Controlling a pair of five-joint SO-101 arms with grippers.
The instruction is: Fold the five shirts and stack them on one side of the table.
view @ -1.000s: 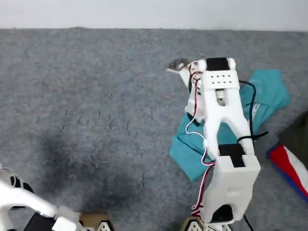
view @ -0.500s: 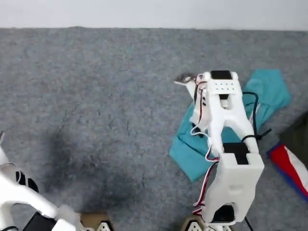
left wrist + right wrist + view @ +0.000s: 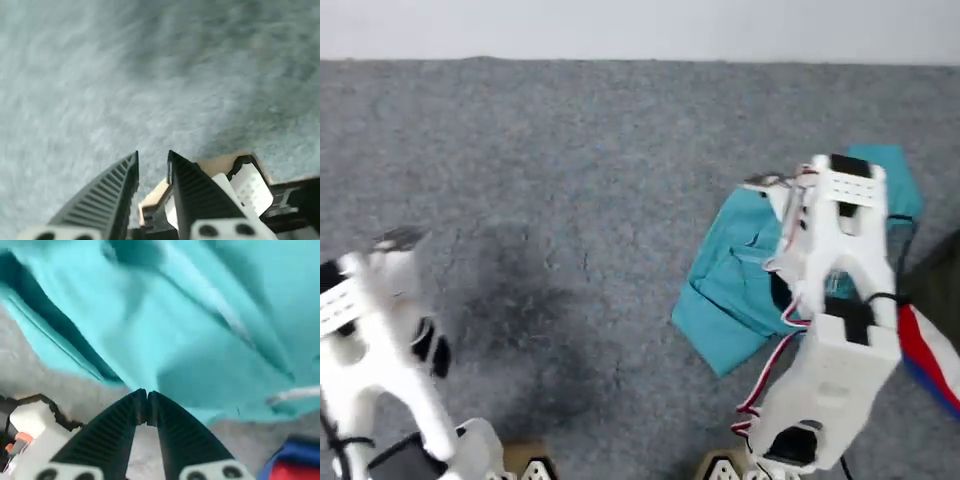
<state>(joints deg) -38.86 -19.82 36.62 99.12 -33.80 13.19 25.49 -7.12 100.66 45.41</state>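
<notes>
A teal shirt (image 3: 730, 290) lies crumpled right of the table's middle. My right gripper (image 3: 760, 182) hangs over the shirt's near part, and its arm covers the shirt's right half. In the right wrist view the right gripper (image 3: 146, 392) is shut, tips touching, just above the teal shirt (image 3: 200, 315) near its edge, with no cloth seen between them. At the front left, my left gripper (image 3: 398, 240) is held above bare grey surface. The left gripper (image 3: 152, 156) stands slightly open with nothing in it.
A red, white and blue shirt (image 3: 925, 350) and a dark green one (image 3: 938, 275) lie at the right edge. The red and blue shirt (image 3: 287, 467) sits close to the teal one. Grey felt table (image 3: 570, 150) stretches across the left and middle.
My right arm swung right and nearer, staying over the teal shirt. My left arm moved from the front left corner and extended forward.
</notes>
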